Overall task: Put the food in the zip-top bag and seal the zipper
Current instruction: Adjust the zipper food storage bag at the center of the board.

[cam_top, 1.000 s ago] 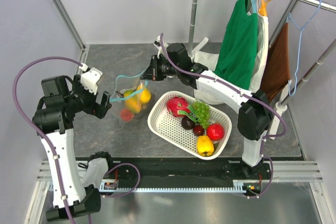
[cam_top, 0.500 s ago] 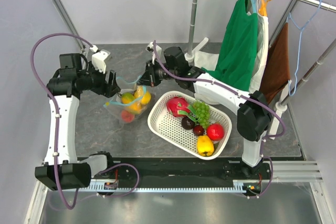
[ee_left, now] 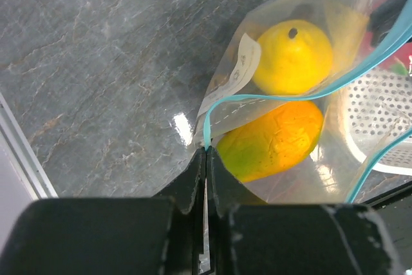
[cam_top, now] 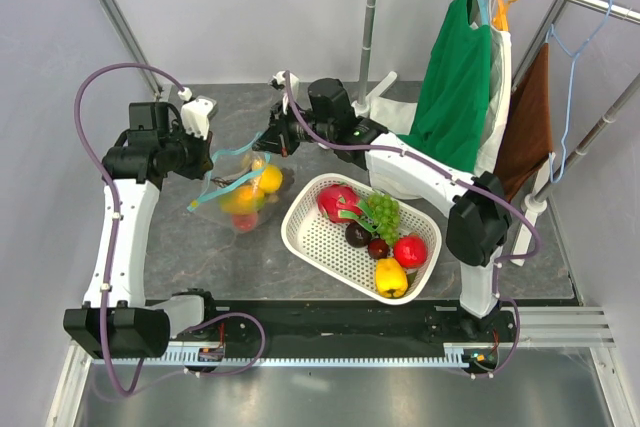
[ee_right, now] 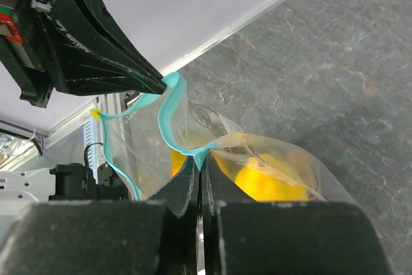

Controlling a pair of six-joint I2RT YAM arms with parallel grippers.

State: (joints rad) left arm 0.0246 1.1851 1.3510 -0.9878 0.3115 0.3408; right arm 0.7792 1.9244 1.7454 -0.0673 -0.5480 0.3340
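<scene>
- Left gripper (ee_left: 206,157): fingers clenched on one side of the zipper (ee_left: 257,96), partway along it. The strip runs away from its tips in an open loop.
- Right gripper (ee_right: 199,167): fingers pinched on the far stretch of the same strip. A slack teal fold rises just above its tips.
- Zip-top bag (cam_top: 232,199): slung between and below both fingertip pairs, mouth unsealed, tracks apart.
- Food: lemon (ee_left: 293,56) and mango (ee_left: 270,140) are inside, just beyond the left tips. More fruit lies in the white basket (cam_top: 300,237), apart from both grippers.
- Handling, as judged: draw the two fingertip pairs apart until the strip lies straight and its tracks meet, then press along it. Keep both grips firm, since the fruit's weight could pull the film free.
</scene>
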